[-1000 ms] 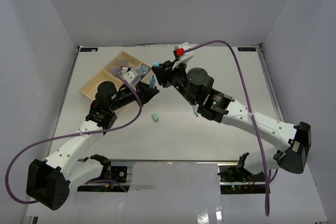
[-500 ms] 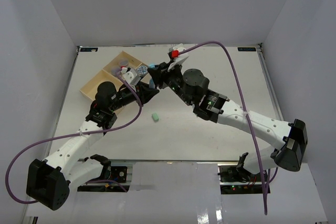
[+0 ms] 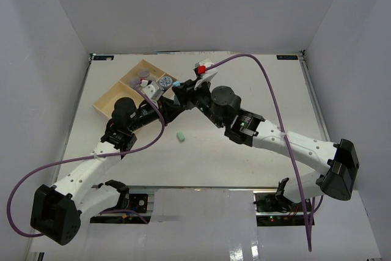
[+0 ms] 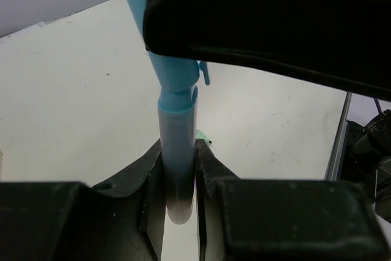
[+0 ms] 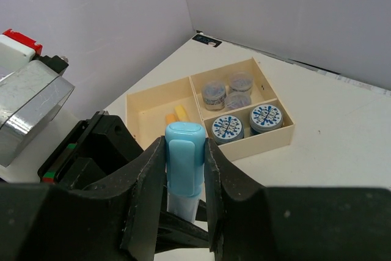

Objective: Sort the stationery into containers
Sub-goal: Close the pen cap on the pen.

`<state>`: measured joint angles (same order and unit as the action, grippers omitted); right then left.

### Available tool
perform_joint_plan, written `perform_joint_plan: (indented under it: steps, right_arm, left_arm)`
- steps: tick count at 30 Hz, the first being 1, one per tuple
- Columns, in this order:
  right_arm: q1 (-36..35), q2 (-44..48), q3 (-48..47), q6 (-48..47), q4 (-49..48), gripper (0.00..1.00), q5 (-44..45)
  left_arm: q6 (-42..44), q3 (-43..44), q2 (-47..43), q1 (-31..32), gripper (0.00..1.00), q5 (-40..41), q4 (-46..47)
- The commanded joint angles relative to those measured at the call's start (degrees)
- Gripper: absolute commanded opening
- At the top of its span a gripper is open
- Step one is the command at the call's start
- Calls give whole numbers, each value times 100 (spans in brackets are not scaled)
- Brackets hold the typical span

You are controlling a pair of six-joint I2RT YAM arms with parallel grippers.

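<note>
The right gripper has swung left and lower over the last second, closing the gap to the left gripper. From above they now meet just right of the shallow pale-wood tray at the far left.

Both are clamped on one pale-blue plastic marker pen, held upright off the white table. The left jaws pinch its lower barrel and the right jaws its clipped cap.

Grey rolls and blue-and-white patterned rolls fill the tray's small sections, and yellow and orange stubs lie in the long one. A small green piece waits on the table, nearer than the grippers.

The cap looks seated or nearly so. One gripper must probably let go before the marker pen can go into the tray.
</note>
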<state>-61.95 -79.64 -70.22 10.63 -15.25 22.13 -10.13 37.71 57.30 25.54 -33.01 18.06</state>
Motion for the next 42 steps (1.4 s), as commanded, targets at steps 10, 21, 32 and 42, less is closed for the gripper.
perform_joint_plan:
  steps: [10, 21, 32, 42]
  right_arm:
    - [-45, 282, 614, 88, -716, 29, 134]
    - [-54, 212, 667, -52, -761, 32, 160]
    - [-54, 36, 631, -150, 13, 32, 468]
    - [-62, -219, 825, 167, 338, 24, 72]
  left_arm:
    - [-779, -255, -96, -32, 0, -144, 1180]
    - [-684, 288, 238, -32, 1, 14, 1375]
    - [-585, 386, 317, -75, 1, 50, 1831]
    - [-762, 87, 1, -471, 0, -91, 2061]
